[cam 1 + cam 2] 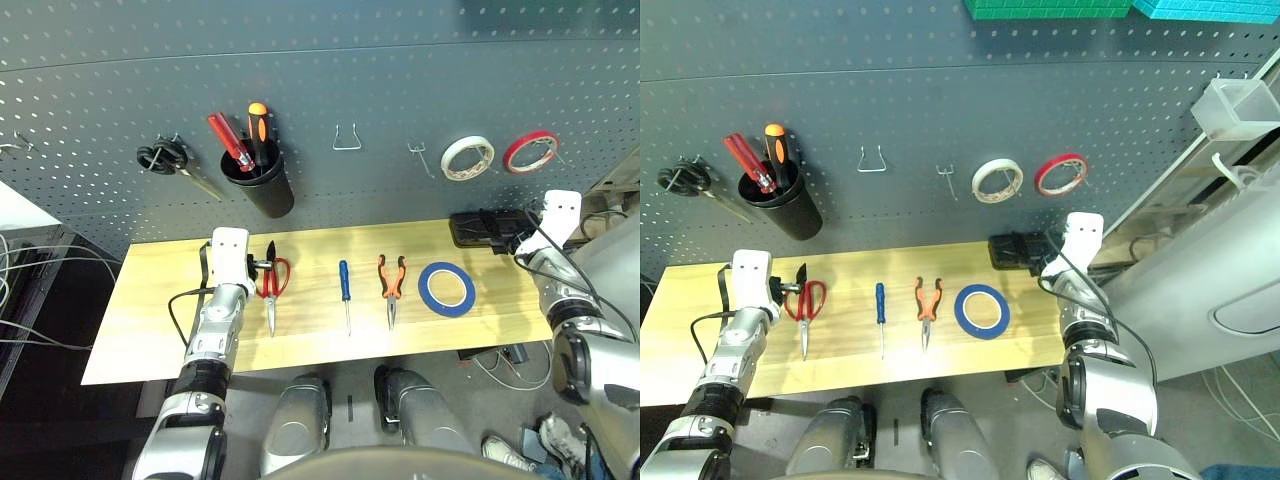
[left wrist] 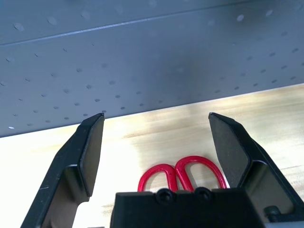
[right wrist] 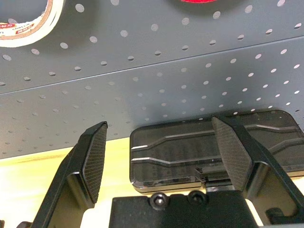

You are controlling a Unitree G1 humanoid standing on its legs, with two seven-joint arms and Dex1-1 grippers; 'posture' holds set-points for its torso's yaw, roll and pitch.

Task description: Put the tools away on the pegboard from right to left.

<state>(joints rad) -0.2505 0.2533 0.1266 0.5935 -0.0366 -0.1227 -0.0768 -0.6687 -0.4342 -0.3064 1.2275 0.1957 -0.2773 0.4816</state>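
Four tools lie in a row on the wooden table (image 1: 150,340): red-handled scissors (image 1: 272,283), a small blue-handled screwdriver (image 1: 345,285), orange-and-black pliers (image 1: 391,284) and a blue tape roll (image 1: 447,289) at the right. Behind them rises the dark grey-blue pegboard (image 1: 400,70). My left gripper (image 2: 156,119) is open and empty just left of the scissors, whose red handles (image 2: 183,172) show below its fingers. At the table's back right my right gripper (image 3: 160,125) is open and empty, facing the pegboard over a black case (image 3: 190,149).
On the pegboard hang a black cup (image 1: 262,183) holding red and orange-handled screwdrivers, dark scissors (image 1: 168,158) at the left, two bare hooks (image 1: 347,138), a white tape roll (image 1: 467,157) and a red tape roll (image 1: 530,152). The black case (image 1: 483,228) lies against the board.
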